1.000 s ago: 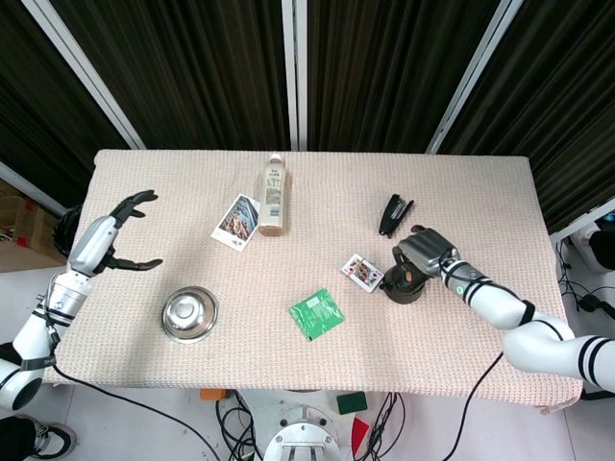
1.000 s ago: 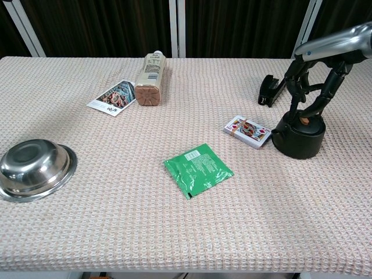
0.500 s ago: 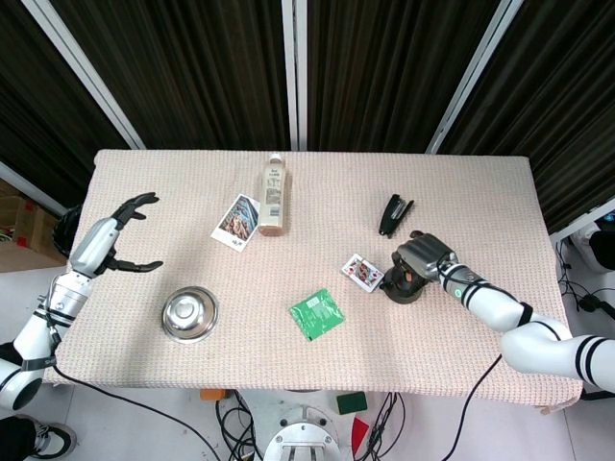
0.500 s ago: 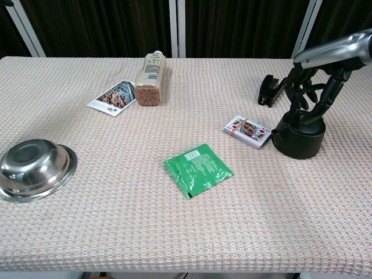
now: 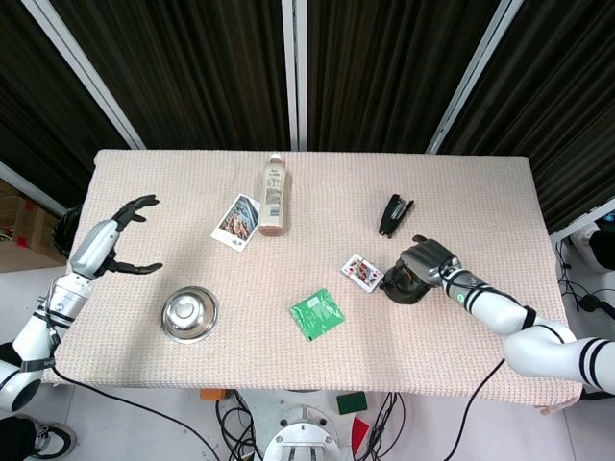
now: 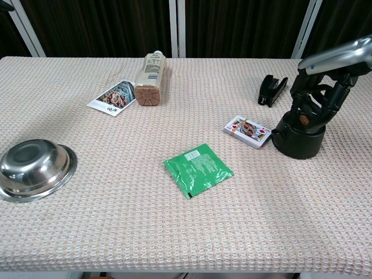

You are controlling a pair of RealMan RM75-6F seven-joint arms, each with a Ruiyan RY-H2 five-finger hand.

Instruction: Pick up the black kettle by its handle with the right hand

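The black kettle (image 5: 402, 287) (image 6: 298, 139) stands upright on the woven tablecloth at the right, its brown lid knob showing under the handle. My right hand (image 5: 429, 261) (image 6: 317, 97) sits on top of it, fingers curled down around the handle. The kettle's base is still on the cloth. Far left, my left hand (image 5: 110, 240) hovers with fingers spread and holds nothing; the chest view shows only a fingertip of it.
A deck of playing cards (image 5: 362, 272) (image 6: 248, 131) lies just left of the kettle, and a black stapler (image 5: 395, 213) (image 6: 272, 89) lies behind it. A green packet (image 6: 197, 169), a steel bowl (image 6: 35, 168), a lying bottle (image 6: 150, 80) and a photo card (image 6: 113, 97) lie further left.
My right hand has stayed on the kettle and its fingers have curled in around the handle. The kettle and the left hand have stayed put.
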